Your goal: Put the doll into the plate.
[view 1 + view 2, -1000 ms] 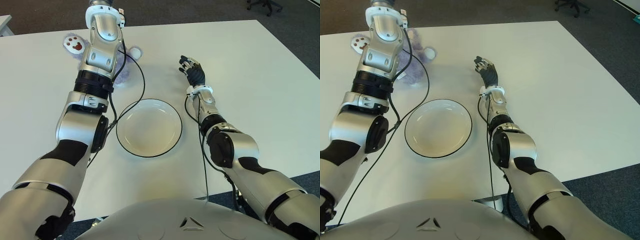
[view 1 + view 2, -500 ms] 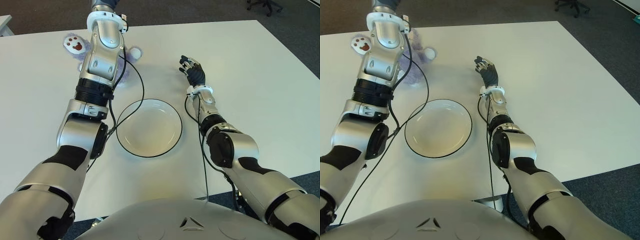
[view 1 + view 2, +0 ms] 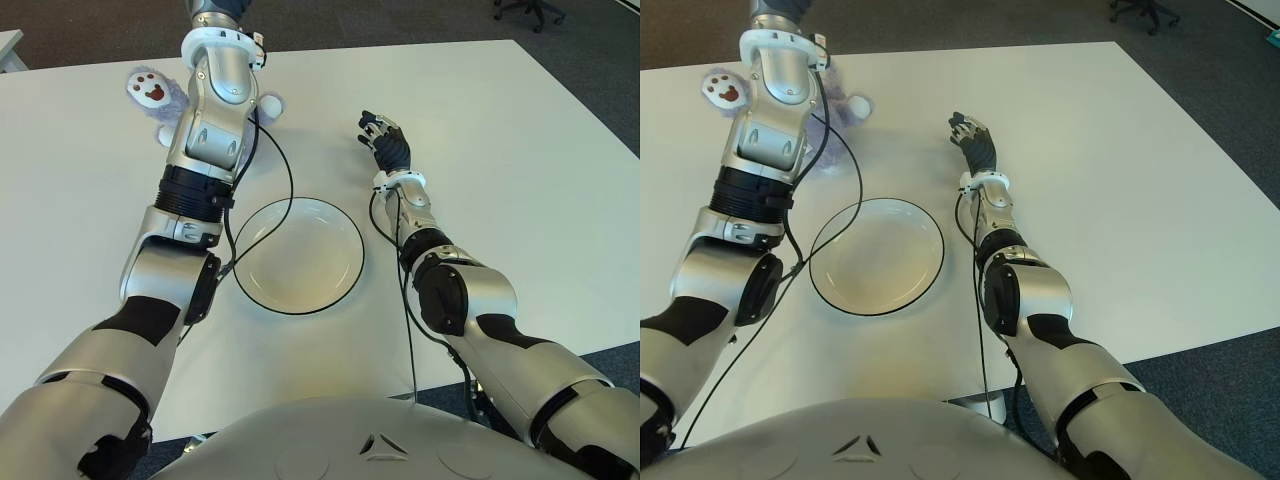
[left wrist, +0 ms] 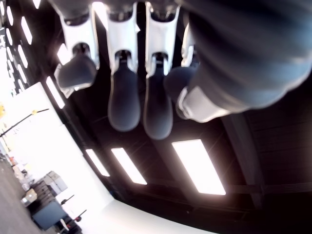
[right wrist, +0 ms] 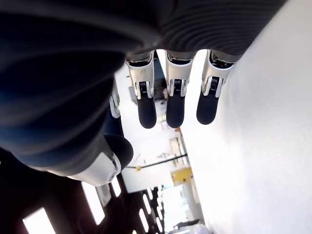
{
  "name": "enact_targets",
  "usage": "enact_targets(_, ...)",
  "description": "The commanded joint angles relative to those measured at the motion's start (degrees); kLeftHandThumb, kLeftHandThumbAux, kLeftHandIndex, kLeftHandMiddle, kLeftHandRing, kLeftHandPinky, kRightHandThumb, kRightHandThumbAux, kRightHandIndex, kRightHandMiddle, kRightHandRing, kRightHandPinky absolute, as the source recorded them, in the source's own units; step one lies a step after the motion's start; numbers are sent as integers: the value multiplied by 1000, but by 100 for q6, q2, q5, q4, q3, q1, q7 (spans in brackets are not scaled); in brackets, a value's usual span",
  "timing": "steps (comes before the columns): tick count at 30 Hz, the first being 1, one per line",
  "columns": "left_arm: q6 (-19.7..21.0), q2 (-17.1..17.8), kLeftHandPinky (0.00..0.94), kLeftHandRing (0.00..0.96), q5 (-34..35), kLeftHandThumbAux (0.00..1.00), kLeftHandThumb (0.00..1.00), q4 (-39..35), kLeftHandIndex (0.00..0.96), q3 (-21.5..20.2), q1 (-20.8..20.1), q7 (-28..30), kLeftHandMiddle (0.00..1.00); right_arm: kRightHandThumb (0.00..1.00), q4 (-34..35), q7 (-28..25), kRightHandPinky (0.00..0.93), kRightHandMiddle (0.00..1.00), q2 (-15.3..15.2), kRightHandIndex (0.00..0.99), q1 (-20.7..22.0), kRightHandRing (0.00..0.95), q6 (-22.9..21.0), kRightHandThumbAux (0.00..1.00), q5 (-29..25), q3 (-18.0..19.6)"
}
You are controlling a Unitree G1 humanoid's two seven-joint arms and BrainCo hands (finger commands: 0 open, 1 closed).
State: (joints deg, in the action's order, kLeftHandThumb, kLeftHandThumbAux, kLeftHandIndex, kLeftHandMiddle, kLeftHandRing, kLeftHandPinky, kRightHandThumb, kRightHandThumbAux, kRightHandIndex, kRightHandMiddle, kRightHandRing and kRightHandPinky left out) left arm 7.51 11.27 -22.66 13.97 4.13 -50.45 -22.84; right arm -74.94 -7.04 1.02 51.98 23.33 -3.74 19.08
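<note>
White tabletop (image 3: 520,130) filled most of both eye views, dark carpet past its far edge. Purple plush doll (image 3: 152,93) lay at the far left of the table, one paw sole with brown pads turned up, the rest mostly hidden behind the left forearm. Left hand (image 4: 131,83) was raised above the doll; its wrist view showed only ceiling lights behind the fingers (image 4: 123,102), which hung straight and slightly apart, nothing between them, doll somewhere below and not touching. White plate (image 3: 349,262) with a dark rim sat near the table centre, on the robot's side of the doll and well apart from it, nothing in it. Right hand (image 3: 386,143) showed to the right of the plate, beyond its far rim, held edge-on close to the tabletop; contact unclear. Its fingers (image 5: 168,105) were extended and slightly spread, gripping nothing.
</note>
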Motion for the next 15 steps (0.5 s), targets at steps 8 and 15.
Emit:
enact_targets(8,364,-354,753,770,-320,711,704,-625,436,-46,615,-319,757,704,-238,-3,173,152,72,400,-353,128,-303,734,-20,42)
enact_targets(15,601,-416,742,751,-777,714,686,-844,431,-71,984,-772,744,705,-240,32,159,147,87,400,-348,126,-304,735,-10,38)
